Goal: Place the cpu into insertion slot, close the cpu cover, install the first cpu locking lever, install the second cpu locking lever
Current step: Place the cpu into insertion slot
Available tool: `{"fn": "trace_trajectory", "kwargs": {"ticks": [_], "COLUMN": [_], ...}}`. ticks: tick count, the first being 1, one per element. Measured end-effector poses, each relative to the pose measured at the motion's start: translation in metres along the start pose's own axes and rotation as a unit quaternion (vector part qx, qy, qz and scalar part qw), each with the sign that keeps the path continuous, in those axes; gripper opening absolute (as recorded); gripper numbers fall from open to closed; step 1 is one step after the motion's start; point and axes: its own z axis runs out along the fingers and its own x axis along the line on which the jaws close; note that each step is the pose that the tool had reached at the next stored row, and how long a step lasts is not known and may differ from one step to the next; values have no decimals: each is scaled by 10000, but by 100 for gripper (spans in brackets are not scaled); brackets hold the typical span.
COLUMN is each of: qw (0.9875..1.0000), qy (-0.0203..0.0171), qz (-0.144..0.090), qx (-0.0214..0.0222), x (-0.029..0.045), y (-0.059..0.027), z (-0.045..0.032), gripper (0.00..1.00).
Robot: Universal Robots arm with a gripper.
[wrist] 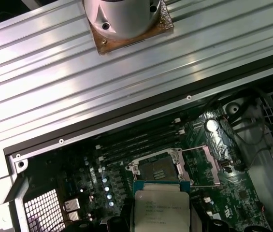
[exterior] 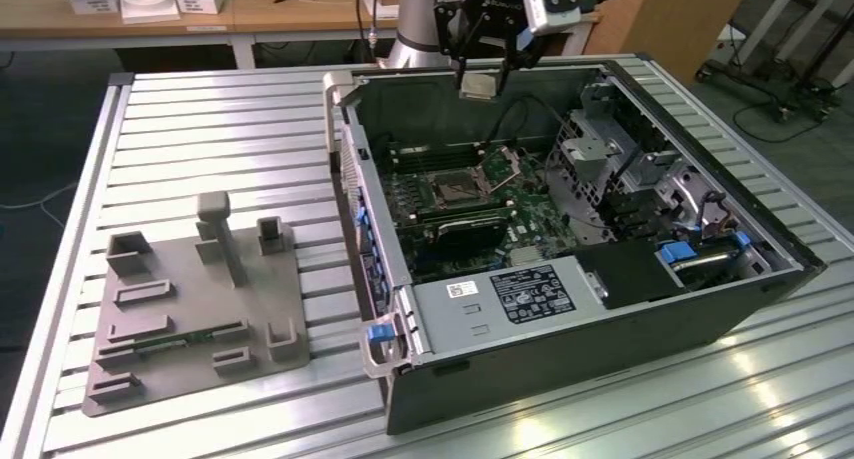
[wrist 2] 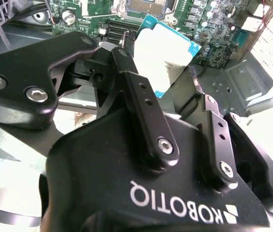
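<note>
My gripper (exterior: 481, 77) hangs above the far wall of the open computer case (exterior: 747, 309), shut on the cpu (exterior: 478, 85). The cpu is a flat square chip with a pale metal top and a blue-green edge. In the second wrist view its edges sit between the two black fingers (wrist 2: 141, 92) of the gripper (wrist 2: 160, 67). The chip (wrist: 161, 210) also shows in the first wrist view, hovering short of the bare insertion slot (wrist: 158, 169). In the exterior view the slot (exterior: 447, 189) lies on the motherboard, well below the gripper. The cpu cover (wrist: 201, 164) stands swung open beside the slot.
A drive cage (exterior: 614, 159) and a labelled grey box (exterior: 514, 294) fill the case's right and near parts. A grey fixture plate (exterior: 187, 309) with upright blocks lies on the slatted table at the exterior view's left. The arm's base (wrist: 124, 19) stands behind the case.
</note>
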Motion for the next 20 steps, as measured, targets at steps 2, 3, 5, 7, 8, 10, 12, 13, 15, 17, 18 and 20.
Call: {"fn": "trace_trajectory", "kwargs": {"ticks": [2, 3, 5, 7, 8, 10, 12, 13, 15, 17, 18, 20], "qw": [10000, 10000, 10000, 9999, 9999, 9999, 9998, 9997, 9996, 9996, 9995, 9994], "qy": [-3, -4, -7, -10, -12, -15, -19, -20, -24, -27, -28, -31], "qz": [33, 49, 83, 117, 134, 168, 210, 229, 267, 298, 314, 347], "qx": [-1, -1, -2, -3, -3, -3, -4, -5, -5, -6, -6, -7], "x": [0, 0, 0, 0, 0, 0, 0, 0, 0, 0, 0, 0], "y": [0, 0, 0, 0, 0, 0, 0, 0, 0, 0, 0, 0], "z": [0, 0, 0, 1, 1, 1, 1, 1, 1, 2, 2, 2], "gripper": [54, 54, 54, 54, 54, 54, 54, 54, 54, 54, 54, 54]}}
